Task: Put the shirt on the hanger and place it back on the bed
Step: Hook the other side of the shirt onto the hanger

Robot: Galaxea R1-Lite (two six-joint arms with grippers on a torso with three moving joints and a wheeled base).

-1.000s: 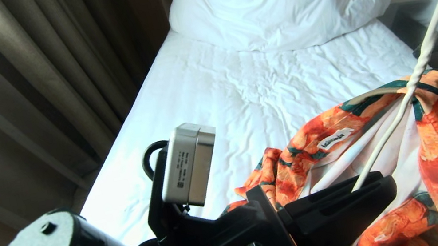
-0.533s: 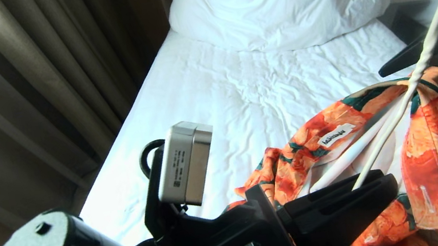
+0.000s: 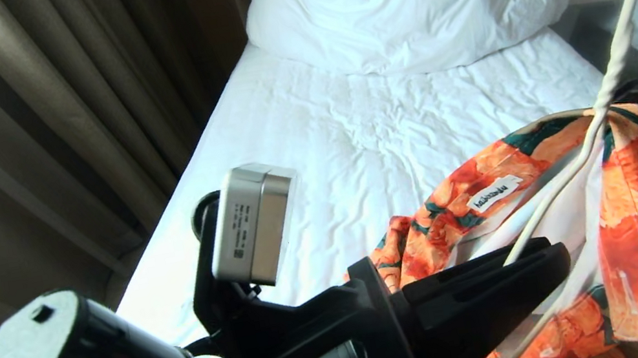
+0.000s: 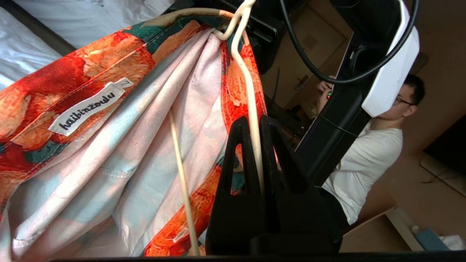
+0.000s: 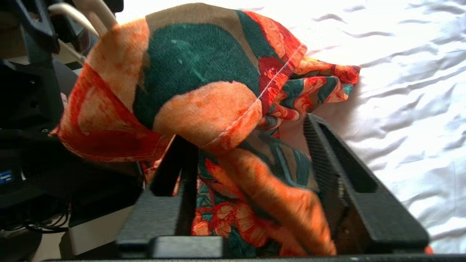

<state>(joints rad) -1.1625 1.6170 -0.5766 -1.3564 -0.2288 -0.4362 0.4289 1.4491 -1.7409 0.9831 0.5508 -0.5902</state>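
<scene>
Orange-flowered cloth of the shirt [image 3: 627, 216] hangs bunched around the hanger's [image 3: 620, 60] neck above the bed [image 3: 363, 132], its collar draped over only part of the wire frame, so the hanging looks partly done; spreading the shoulders and laying it down remain. The left hand [image 4: 255, 153] is clamped tight on one wire arm of the hanger. The right hand [image 5: 251, 182] has its fingers parted around a fold of shirt; whether it grips I cannot tell.
</scene>
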